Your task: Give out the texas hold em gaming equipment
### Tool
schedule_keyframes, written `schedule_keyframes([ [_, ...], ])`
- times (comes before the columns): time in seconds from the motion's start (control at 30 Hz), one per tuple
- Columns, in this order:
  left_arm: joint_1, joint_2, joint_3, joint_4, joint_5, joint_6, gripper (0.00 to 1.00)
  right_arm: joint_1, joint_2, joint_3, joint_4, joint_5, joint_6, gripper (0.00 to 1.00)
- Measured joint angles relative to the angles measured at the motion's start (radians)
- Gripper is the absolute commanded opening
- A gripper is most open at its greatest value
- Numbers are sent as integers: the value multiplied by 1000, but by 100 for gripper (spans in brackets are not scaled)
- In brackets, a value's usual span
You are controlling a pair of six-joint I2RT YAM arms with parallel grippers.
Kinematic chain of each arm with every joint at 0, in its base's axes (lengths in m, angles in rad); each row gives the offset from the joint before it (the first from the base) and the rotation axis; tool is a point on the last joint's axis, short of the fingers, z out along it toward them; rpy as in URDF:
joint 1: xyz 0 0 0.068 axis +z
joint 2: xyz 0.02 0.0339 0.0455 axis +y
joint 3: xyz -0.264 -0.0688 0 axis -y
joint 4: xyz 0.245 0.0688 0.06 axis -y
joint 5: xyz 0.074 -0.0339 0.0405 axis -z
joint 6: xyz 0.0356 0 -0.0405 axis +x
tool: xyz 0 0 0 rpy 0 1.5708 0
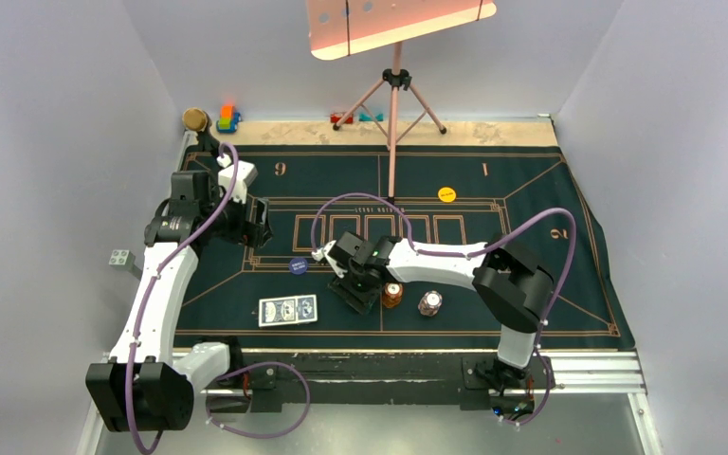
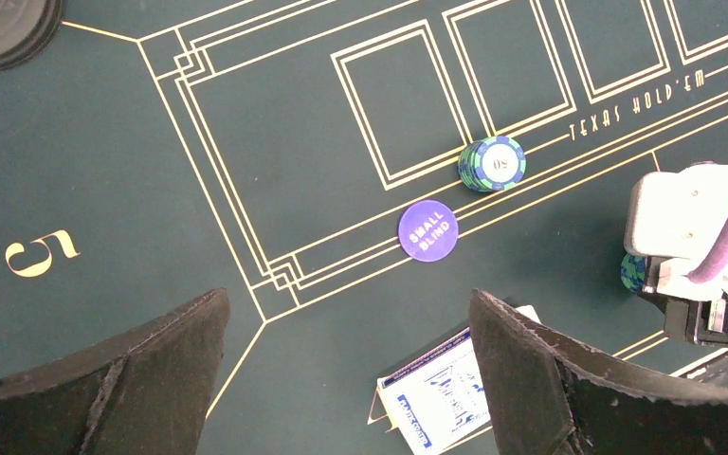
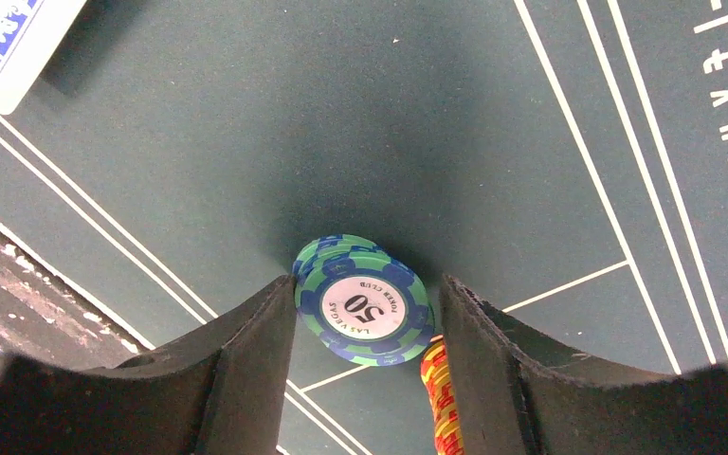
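Right end effector (image 3: 368,289) points straight down, half closed around the teal chip stack (image 3: 364,311); whether it grips, unclear

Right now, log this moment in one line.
left gripper open, hovering over felt | right gripper astride green-blue chip stack, contact unclear

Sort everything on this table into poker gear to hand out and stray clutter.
Poker gear: playing cards, small blind disc, yellow disc, green chips, orange chips, pinkish chips.
Clutter: toy blocks, gold-topped stand, tripod.
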Motion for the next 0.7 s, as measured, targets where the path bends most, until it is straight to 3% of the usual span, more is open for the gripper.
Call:
schedule_keyframes([
  [0.47, 0, -1, 0, 0, 10, 1, 100, 10, -12, 6, -22, 3, 1, 54],
  [0.7, 0, -1, 0, 0, 11, 2, 100, 14, -24, 26, -27, 4, 2, 45],
])
